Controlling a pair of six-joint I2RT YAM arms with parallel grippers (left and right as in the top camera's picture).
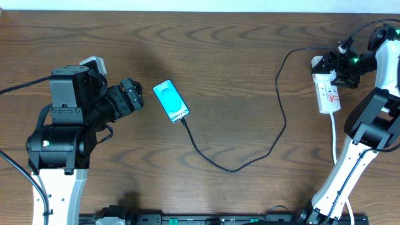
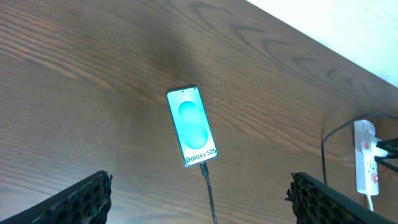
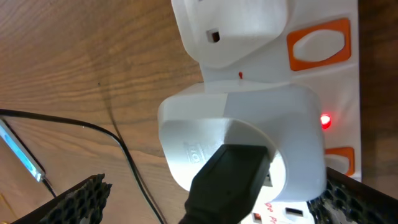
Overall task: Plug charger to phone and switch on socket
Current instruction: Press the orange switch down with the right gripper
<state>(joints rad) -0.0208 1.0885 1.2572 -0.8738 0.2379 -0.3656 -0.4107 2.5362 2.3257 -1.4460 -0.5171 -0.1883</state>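
The phone (image 1: 170,101) lies face up left of the table's middle, teal screen lit. In the left wrist view (image 2: 191,126) the charger's connector tip (image 2: 204,168) sits in its near end. The charger cable (image 1: 234,167) loops right and up to the socket (image 1: 329,95), a white power strip at the far right. My left gripper (image 1: 129,97) is open and empty just left of the phone. My right gripper (image 1: 336,67) is open over the strip's far end. Its wrist view shows the black plug (image 3: 230,180) in a white adapter (image 3: 249,124), a lit red lamp (image 3: 325,120) and an orange switch (image 3: 317,45).
The strip's thick white cord (image 1: 334,134) runs toward the front beside the right arm's base (image 1: 350,169). The left arm's base (image 1: 59,144) stands at the front left. The table's far edge meets a white wall (image 2: 348,25).
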